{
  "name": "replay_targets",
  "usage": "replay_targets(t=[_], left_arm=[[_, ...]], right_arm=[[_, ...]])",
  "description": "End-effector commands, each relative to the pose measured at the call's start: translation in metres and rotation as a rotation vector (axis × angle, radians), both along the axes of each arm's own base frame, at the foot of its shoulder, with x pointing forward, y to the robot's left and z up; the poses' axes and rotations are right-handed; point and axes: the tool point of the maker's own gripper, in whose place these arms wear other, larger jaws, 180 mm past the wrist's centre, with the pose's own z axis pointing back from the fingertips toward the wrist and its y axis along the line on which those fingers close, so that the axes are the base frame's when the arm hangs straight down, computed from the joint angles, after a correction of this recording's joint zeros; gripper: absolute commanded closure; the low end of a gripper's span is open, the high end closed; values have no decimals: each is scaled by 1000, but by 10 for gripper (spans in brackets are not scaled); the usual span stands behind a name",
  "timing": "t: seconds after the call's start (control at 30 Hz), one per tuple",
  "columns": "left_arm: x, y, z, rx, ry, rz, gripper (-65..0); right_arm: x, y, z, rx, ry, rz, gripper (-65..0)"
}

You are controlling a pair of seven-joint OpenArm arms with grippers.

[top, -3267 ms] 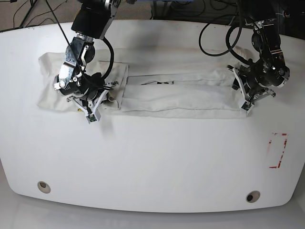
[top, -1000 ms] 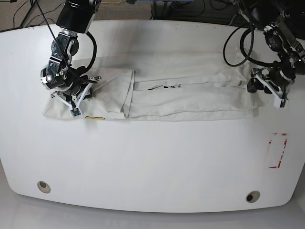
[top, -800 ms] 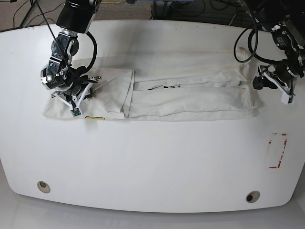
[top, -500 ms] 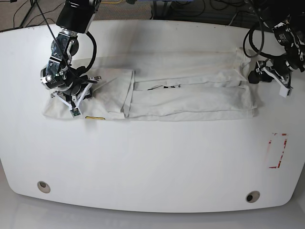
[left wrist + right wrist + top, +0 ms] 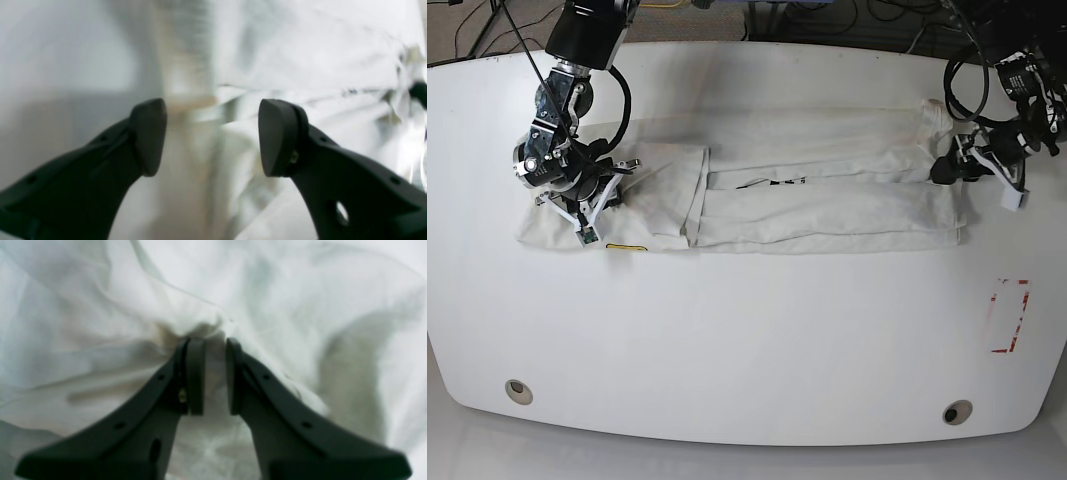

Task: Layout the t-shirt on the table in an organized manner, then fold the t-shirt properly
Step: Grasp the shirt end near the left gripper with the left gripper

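The left gripper point(image 5: 212, 136) jaws stand wide apart above blurred folds of the t-shirt point(image 5: 300, 50).

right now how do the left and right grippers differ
The left gripper stands open with nothing clamped, at the t-shirt's end on the base view's right. The right gripper is nearly shut, pinching a bunch of cloth, at the shirt's opposite end. Both have dark curved fingers and are close over the shirt.
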Motion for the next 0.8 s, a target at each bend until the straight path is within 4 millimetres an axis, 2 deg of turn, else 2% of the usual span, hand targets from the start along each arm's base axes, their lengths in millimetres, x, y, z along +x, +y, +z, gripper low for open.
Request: replay_targets(t=[0.0, 0.2, 0.27, 0.47, 0.57, 0.7, 0.77], left_arm=[[7, -8, 6, -10, -21, -35, -406], [9, -21, 5, -31, -26, -56, -404], [15, -28, 7, -49, -41, -56, -404], [19, -26, 5, -16, -31, -58, -399], [20, -23, 3, 16, -30, -51, -333], [29, -26, 3, 28, -47, -39, -149], [29, -23, 1, 47, -39, -38, -85]], right_arm=[[12, -3, 14, -3, -56, 0, -101], [12, -3, 14, -3, -56, -2, -101], [12, -4, 14, -3, -56, -4, -101], [11, -4, 13, -3, -54, -4, -101], [11, -4, 13, -3, -54, -4, -101], [11, -4, 12, -2, -52, -4, -101], [11, -4, 12, -2, -52, -4, -101]])
